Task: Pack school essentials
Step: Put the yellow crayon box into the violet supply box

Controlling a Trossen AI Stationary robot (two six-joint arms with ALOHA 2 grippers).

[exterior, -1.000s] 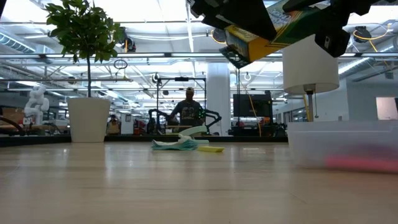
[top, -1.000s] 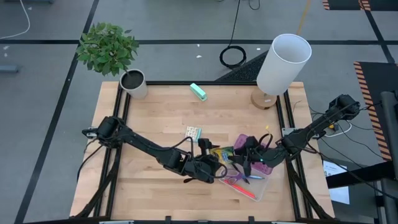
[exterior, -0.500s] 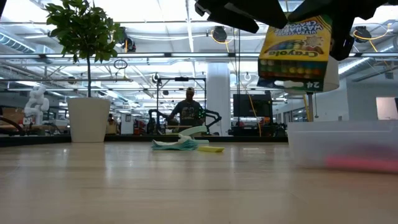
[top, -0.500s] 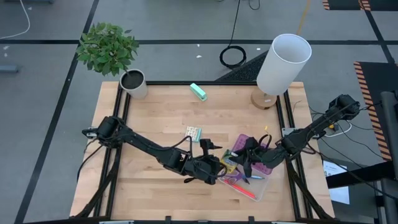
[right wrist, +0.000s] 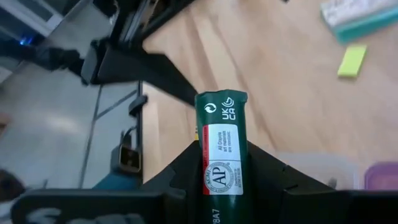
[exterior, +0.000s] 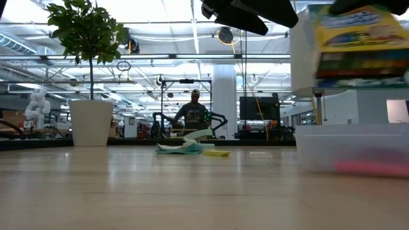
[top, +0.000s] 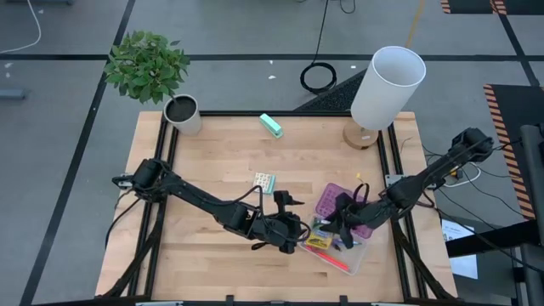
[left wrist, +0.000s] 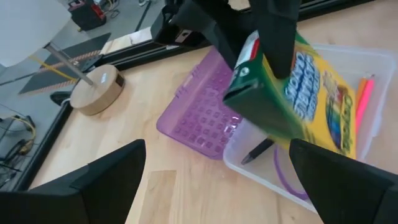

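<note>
My right gripper (top: 344, 228) is shut on the green-yellow crayon box (left wrist: 301, 93), which hangs over the clear plastic bin (top: 355, 255) at the table's near right. In the bin lie a pink-red pen and an orange pencil (left wrist: 365, 93) and the purple-handled scissors (left wrist: 283, 180). My left gripper (left wrist: 217, 186) stands open just left of the bin, holding nothing. The small multicoloured card (top: 264, 181) lies flat on the table. A tiny yellow eraser (right wrist: 353, 60) lies farther off. My right gripper pinches the crayon box between its two fingers (right wrist: 268, 171), one on each broad face, near one end (left wrist: 283, 65). The fingers slant down from the table's right. The box hangs tilted below them (exterior: 364, 45), lifted clear above the bin.
A purple lid (top: 333, 199) leans at the bin's far side. A teal block (top: 271, 125) lies near the far edge. A white lamp (top: 384, 85) stands at the far right and a potted plant (top: 181, 110) at the far left. A person shows beyond the table.
My right gripper has moved the crayon box slightly toward the table's right and near edge, still over the bin. The box has turned in the hold from a slanted pose. My left gripper has stayed open where it was.
</note>
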